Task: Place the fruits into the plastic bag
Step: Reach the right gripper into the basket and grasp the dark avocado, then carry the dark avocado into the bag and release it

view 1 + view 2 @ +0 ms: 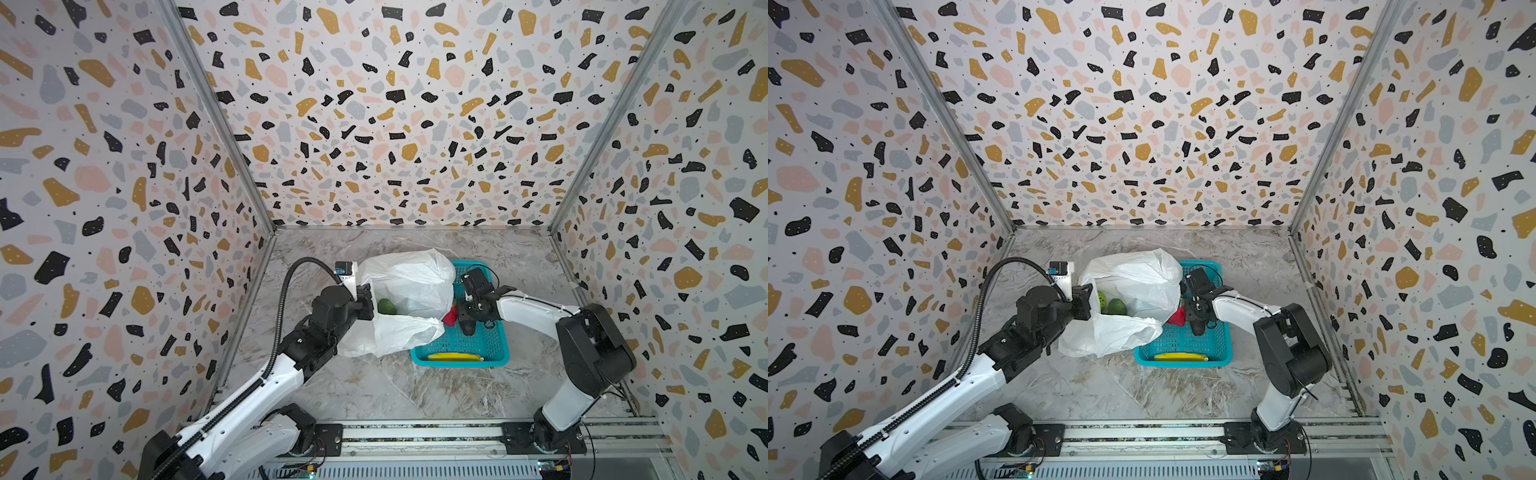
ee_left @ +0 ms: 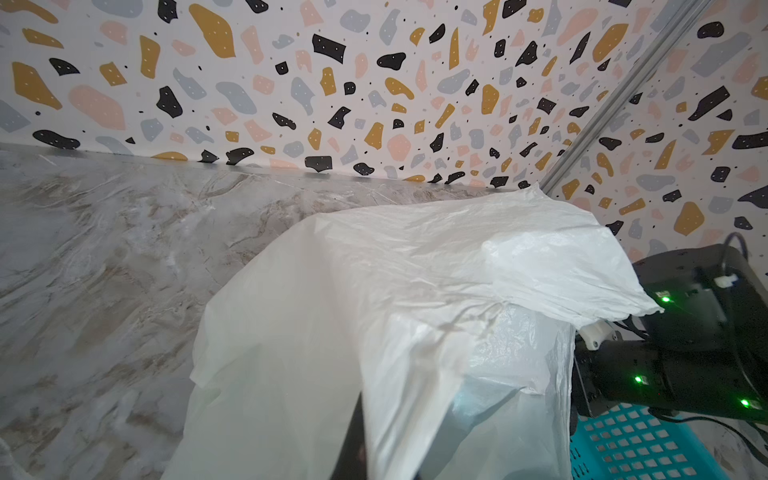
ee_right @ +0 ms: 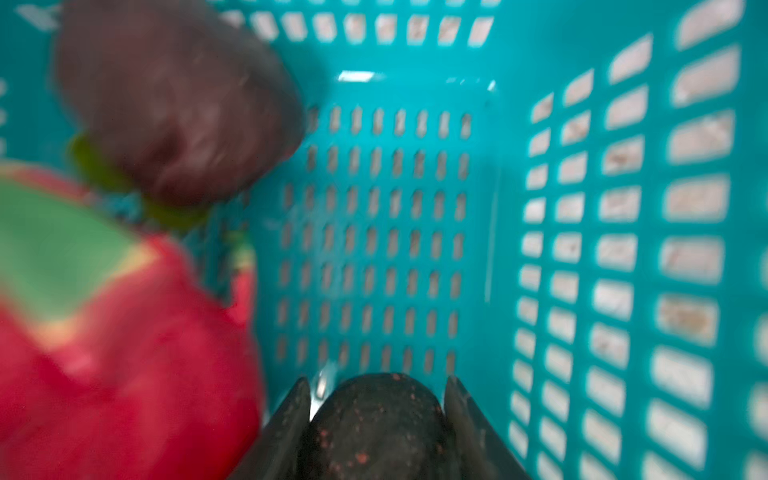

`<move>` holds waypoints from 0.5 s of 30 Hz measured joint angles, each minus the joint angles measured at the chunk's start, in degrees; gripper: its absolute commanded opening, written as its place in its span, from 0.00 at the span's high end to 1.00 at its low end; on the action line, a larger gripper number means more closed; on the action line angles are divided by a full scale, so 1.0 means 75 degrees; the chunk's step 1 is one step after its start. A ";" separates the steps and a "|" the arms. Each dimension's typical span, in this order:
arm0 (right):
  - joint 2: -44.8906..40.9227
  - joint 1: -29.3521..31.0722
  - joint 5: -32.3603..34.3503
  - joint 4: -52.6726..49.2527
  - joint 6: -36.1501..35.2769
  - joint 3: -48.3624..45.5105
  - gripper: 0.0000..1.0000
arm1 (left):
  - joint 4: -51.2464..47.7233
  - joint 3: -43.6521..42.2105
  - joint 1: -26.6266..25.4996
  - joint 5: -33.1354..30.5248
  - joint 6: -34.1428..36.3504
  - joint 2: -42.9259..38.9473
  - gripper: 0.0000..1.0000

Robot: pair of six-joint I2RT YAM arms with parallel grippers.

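Marble tabletop (image 1: pixel 415 390), right gripper (image 3: pixel 376 419) seemingly clasping dark fruit (image 3: pixel 374 428)

The plastic bag (image 1: pixel 409 286) is made of thin white plastic that light can be seen through. It is crinkled all over and a little shiny on its folds. The basket (image 1: pixel 494 345) is made of hard teal plastic, smooth and glossy, with rows of small holes cut in it. The banana (image 1: pixel 454 357) is seen as smooth and yellow. A dark green fruit (image 1: pixel 387 307) inside the bag is seen with a dull skin. The table (image 1: pixel 415 386) is covered in a smooth grey marble pattern with a soft shine. The rail (image 1: pixel 415 436) at the table's near edge is made of ridged, silvery metal. The walls (image 1: pixel 374 124) are matt and printed with coloured spots.
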 measured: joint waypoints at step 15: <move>-0.4124 0.1040 -0.1160 0.1530 -0.0326 -0.0516 0.72 | 0.0023 0.0000 0.0000 0.0195 -0.0032 0.0038 1.00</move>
